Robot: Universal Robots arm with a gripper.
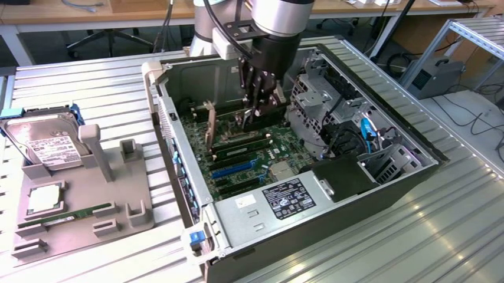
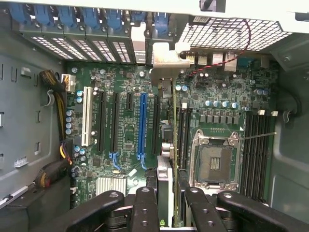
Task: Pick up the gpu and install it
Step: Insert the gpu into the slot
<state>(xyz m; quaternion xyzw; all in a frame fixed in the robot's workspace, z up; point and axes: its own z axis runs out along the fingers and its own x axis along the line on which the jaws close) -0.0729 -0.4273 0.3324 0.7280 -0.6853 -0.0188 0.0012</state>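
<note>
Black, jointed fingers (image 2: 145, 208) of the gripper (image 2: 166, 212) are clamped on the gpu (image 2: 175, 145), which shows edge-on in the wrist view as a thin upright board running away from the fingers toward the rear of the case. Its silver bracket (image 2: 161, 58) stands at the far end, against the row of rear slot covers.

Item, motherboard (image 2: 125, 125): green, lying under the card. A blue expansion slot (image 2: 141, 125) lies just beside the card; black slots and one white slot (image 2: 87, 116) lie further off on the same side. On the card's other side sits the CPU socket (image 2: 215, 162), framed in metal, with memory slots (image 2: 256, 145) beyond it.

Item, computer case (image 1: 315, 236): open-sided tower lying on a ribbed metal table (image 1: 94, 88). In the exterior view the gripper (image 1: 256, 109) reaches down into the case over the motherboard, the gpu (image 1: 236, 121) held upright beneath it with the bracket (image 1: 210, 121) toward the exterior view's left. The power supply (image 1: 287, 197) with its black label sits at the near end of the case; a drive cage (image 1: 315, 100) stands on the exterior view's right.

Item, grey parts tray (image 1: 75, 218): on the table at the exterior view's left, well apart from the case. It holds a green RAM stick (image 1: 67, 215), a square silver chip (image 1: 43, 197) and, at its far end, a hard drive (image 1: 47, 144) with a white label.

Whether the card's lower edge is seated in a slot cannot be told.
</note>
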